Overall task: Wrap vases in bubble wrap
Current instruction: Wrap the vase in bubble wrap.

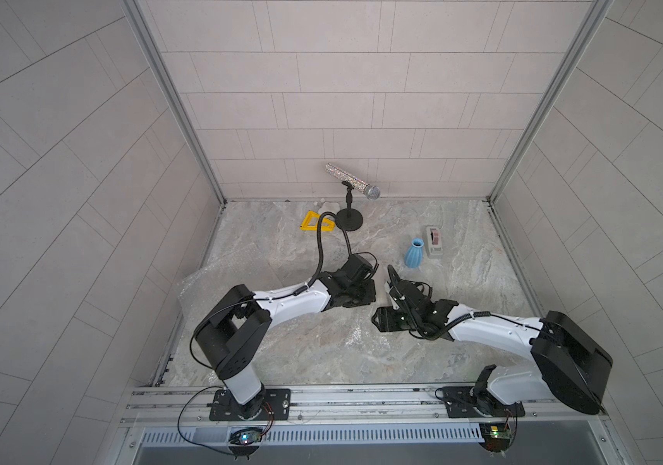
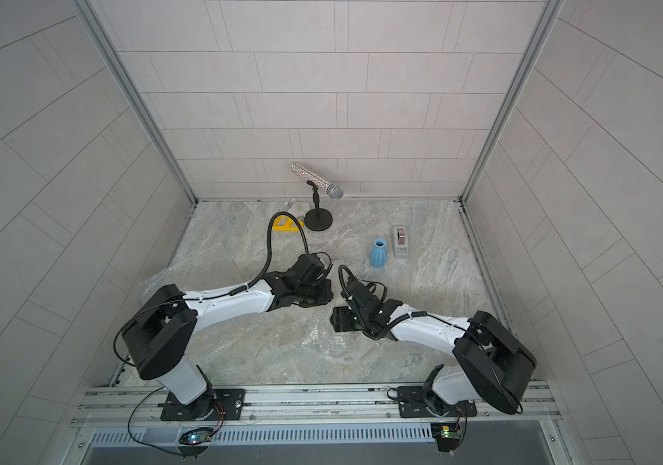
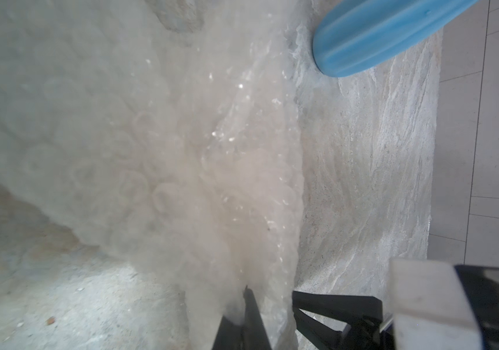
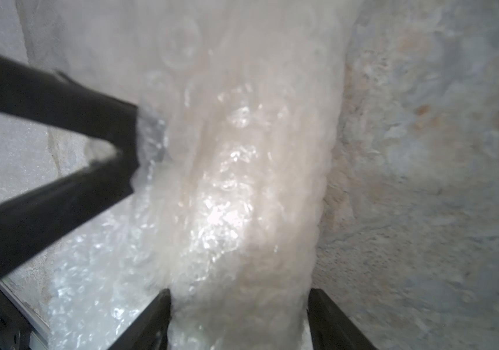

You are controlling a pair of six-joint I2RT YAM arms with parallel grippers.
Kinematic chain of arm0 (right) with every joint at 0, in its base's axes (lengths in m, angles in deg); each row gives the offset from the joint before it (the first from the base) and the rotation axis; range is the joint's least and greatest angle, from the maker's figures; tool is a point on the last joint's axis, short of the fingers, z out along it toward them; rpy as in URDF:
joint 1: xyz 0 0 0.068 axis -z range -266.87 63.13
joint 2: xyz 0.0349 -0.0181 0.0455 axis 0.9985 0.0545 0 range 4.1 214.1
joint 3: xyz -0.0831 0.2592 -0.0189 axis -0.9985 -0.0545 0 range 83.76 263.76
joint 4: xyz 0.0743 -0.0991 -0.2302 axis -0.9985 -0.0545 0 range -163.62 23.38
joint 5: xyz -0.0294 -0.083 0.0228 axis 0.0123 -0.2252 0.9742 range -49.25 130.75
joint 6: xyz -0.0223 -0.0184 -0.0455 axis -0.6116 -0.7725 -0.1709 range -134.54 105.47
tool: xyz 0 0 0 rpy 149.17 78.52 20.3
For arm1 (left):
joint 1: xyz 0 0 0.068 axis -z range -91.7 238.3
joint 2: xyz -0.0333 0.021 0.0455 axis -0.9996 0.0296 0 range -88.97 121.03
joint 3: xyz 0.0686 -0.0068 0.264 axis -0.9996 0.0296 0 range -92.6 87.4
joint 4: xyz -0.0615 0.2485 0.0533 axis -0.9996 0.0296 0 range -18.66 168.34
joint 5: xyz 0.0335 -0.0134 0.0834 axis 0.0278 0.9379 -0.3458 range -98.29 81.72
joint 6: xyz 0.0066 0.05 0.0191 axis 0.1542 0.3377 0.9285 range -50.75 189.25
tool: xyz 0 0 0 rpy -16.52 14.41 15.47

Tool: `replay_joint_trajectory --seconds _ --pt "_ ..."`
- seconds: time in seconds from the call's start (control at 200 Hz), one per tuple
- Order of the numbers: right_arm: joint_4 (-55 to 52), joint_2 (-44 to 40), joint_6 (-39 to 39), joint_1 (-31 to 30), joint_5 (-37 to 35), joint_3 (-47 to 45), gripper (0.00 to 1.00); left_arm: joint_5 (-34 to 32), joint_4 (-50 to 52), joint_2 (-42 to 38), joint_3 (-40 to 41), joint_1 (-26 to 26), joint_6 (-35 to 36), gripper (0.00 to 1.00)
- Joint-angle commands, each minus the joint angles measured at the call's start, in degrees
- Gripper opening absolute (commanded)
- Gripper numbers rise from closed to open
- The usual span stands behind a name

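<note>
step: mid-wrap on the first vase, by my read. between my two hands lies a whitish wrapped bundle [image 4: 236, 181]. i reckon a vase is inside, but the plastic hides it.
left hand [image 3: 247, 295]: clenched, pinching a fold of the bubble wrap [image 1: 201, 290] at the bundle's side.
right hand [image 4: 239, 292]: jaws wide, one finger on each side of the bundle, both right up against the plastic. i can't tell if it's squeezing or just straddling.
loose sheet: the rest of the wrap trails off across the counter [image 1: 462, 322] toward my left, crinkled, with its far edge lifted.
blue vase [image 1: 415, 253]: upright and bare on the counter, just beside the grey tape dispenser [image 1: 434, 241], apart from both hands. nothing on it yet.
next move: my guess is to roll the bundle on so the free flap closes over it, keeping the left pinch taut. after that it wants tape, and the dispenser sits past the blue vase, so one hand has to let go without the roll springing open.
risk: the wrap looks springy and slick, so a loose hold could let it unroll.
writing: none i can read. no legible label on the dispenser or the glittery microphone [image 1: 352, 181], and both wrist views are blurry.
</note>
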Motion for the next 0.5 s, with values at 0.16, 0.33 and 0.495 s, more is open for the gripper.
replay_joint_trajectory --seconds 0.16,0.33,0.495 --pt "-5.0 -2.3 -1.4 3.9 2.4 -3.0 0.78 0.8 2.3 3.0 -3.1 0.9 2.3 0.00" --pt "-7.5 -4.6 -3.2 5.0 4.5 -2.1 0.81 1.3 1.2 4.1 -3.3 0.9 2.1 0.00" --pt "-13.2 -9.9 -5.0 5.8 4.6 -0.3 0.88 0.6 1.3 4.4 -3.2 0.9 2.4 0.00"
